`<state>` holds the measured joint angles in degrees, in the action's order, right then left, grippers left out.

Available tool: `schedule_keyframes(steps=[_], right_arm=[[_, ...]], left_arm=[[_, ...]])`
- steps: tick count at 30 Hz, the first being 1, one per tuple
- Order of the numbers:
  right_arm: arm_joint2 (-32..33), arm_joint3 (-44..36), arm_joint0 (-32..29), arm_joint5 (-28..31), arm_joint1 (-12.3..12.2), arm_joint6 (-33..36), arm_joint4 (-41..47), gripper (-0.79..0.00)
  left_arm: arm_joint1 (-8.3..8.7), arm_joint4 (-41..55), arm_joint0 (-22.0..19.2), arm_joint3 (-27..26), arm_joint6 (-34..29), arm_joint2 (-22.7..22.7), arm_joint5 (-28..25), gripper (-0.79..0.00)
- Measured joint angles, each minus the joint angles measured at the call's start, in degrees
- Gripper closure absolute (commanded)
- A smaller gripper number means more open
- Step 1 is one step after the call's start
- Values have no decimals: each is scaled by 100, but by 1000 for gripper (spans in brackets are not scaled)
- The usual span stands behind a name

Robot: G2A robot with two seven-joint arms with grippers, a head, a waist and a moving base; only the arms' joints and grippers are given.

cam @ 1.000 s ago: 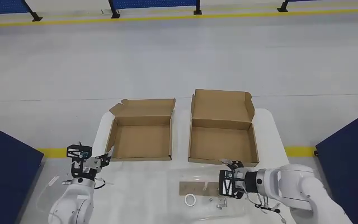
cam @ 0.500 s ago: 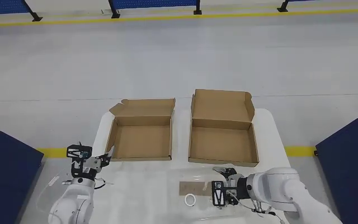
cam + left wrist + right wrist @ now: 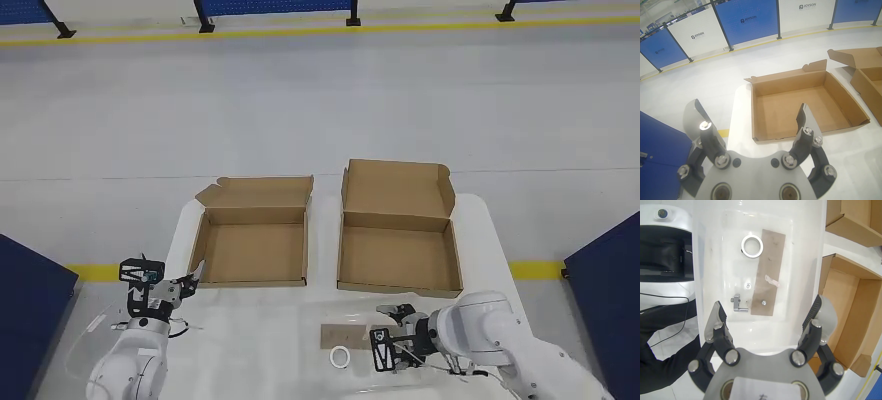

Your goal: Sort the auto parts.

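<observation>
A silver ring (image 3: 752,246) lies in a clear shallow tray (image 3: 730,262), beside a brown cardboard strip (image 3: 768,272). An L-shaped metal bracket (image 3: 738,306), a small bolt (image 3: 763,302) and a small washer (image 3: 748,286) lie closer to my right gripper (image 3: 768,303). That gripper hangs open just above the tray's near end, holding nothing. In the top view the right gripper (image 3: 380,350) sits right of the ring (image 3: 339,356). My left gripper (image 3: 750,105) stands open and empty at the table's left front corner, facing the left box (image 3: 795,106).
Two open cardboard boxes, the left box (image 3: 250,252) and the right box (image 3: 398,258), stand side by side at the back of the white table. The right box's edge (image 3: 844,306) is close beside the right gripper. Blue barriers flank the table.
My right gripper has moved down over the tray with the small parts. The left arm has kept still.
</observation>
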<state>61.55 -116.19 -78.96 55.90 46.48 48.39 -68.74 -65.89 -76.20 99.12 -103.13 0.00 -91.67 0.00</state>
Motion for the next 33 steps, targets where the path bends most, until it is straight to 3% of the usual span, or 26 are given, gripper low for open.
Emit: schedule_keyframes(steps=[11,21,33], right_arm=[[-715,300,625,23,-137,-22,121,-785],[-2279,552,2207,-667,-494,668,1206,-785],[-2283,555,2186,-665,-495,659,1196,-785]], left_arm=[[0,0,0,0,0,0,0,-785],[0,0,0,0,0,0,0,-785],[0,0,0,0,0,0,0,-785]])
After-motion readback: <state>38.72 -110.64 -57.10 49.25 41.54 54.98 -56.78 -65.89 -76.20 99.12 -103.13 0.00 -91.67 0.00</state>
